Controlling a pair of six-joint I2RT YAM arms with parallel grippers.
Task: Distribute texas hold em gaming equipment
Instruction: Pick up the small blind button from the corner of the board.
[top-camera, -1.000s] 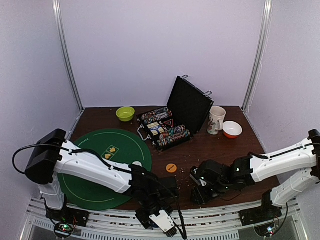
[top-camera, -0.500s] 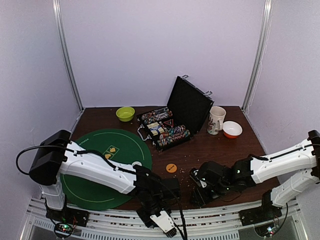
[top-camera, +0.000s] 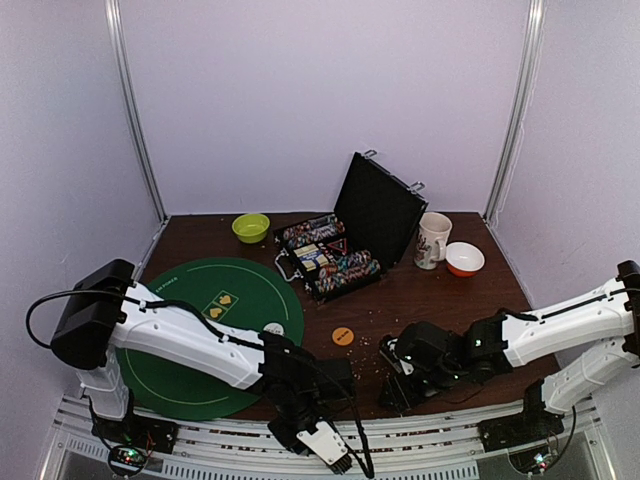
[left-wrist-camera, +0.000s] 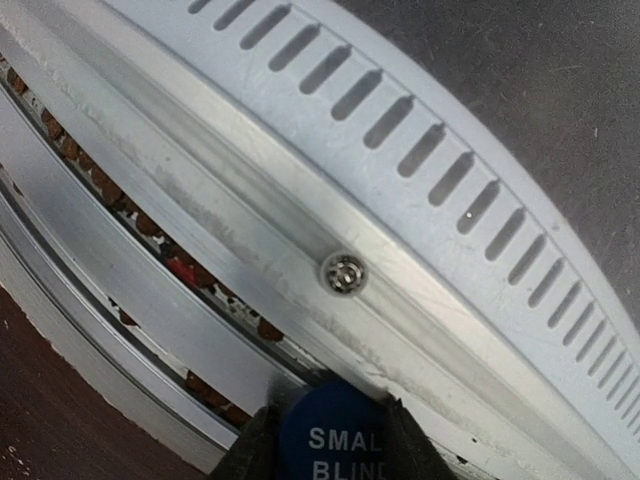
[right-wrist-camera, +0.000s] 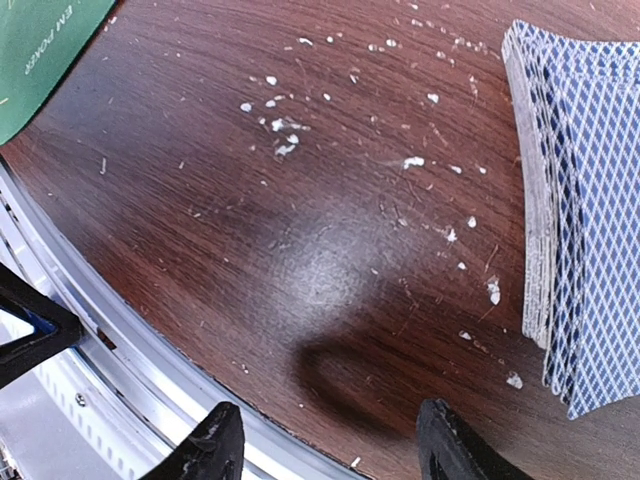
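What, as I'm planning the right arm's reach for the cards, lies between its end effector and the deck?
Nothing solid. The open right end effector is separated from the card deck, off to one side in its wrist view, only by bare wooden tabletop with scattered white crumbs.

The left gripper, out over the slotted metal rail at the near edge of the table, has drawn its fingers in over the past second and now pinches a blue "Small Blind" button. Its arm swayed slightly right, then back.
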